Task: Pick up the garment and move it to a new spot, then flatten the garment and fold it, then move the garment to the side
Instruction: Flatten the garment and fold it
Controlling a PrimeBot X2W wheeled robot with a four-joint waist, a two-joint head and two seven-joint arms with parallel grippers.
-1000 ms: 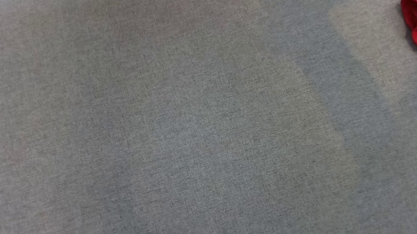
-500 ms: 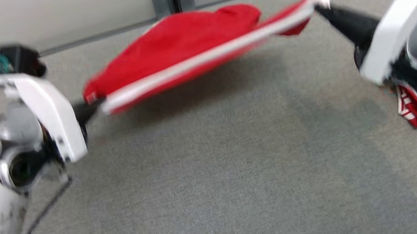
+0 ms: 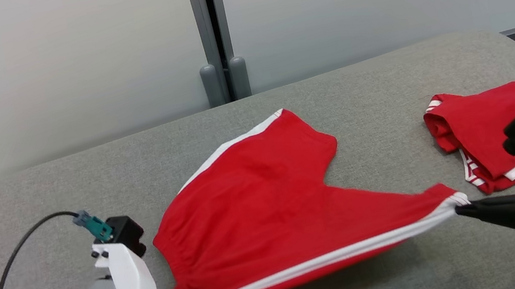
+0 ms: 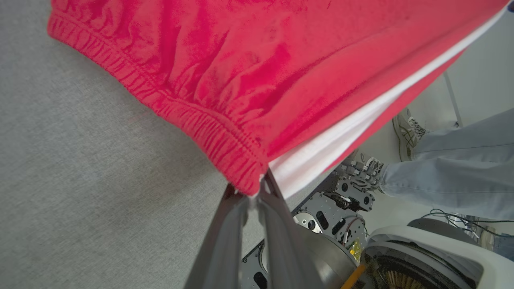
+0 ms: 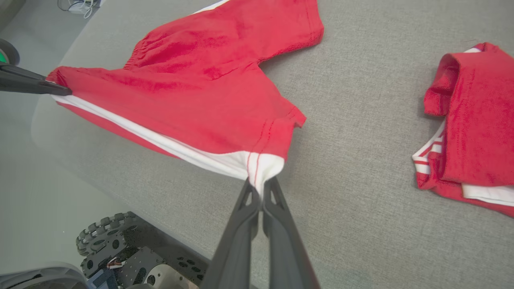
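From the head, two red garments lay on the grey table [image 3: 84, 185]: shorts [image 3: 257, 203] mid-table, a folded pair [image 3: 494, 134] at right. Left wrist: the left gripper [image 4: 253, 192] clamped the shorts' waistband corner. Right wrist: the right gripper [image 5: 261, 186] pinched their white-striped hem.

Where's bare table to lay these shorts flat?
Bare: the table left of the shorts; the far strip behind them; a narrower gap between them and the folded pile. Crowded: the right end, where the pile lies by the right gripper.
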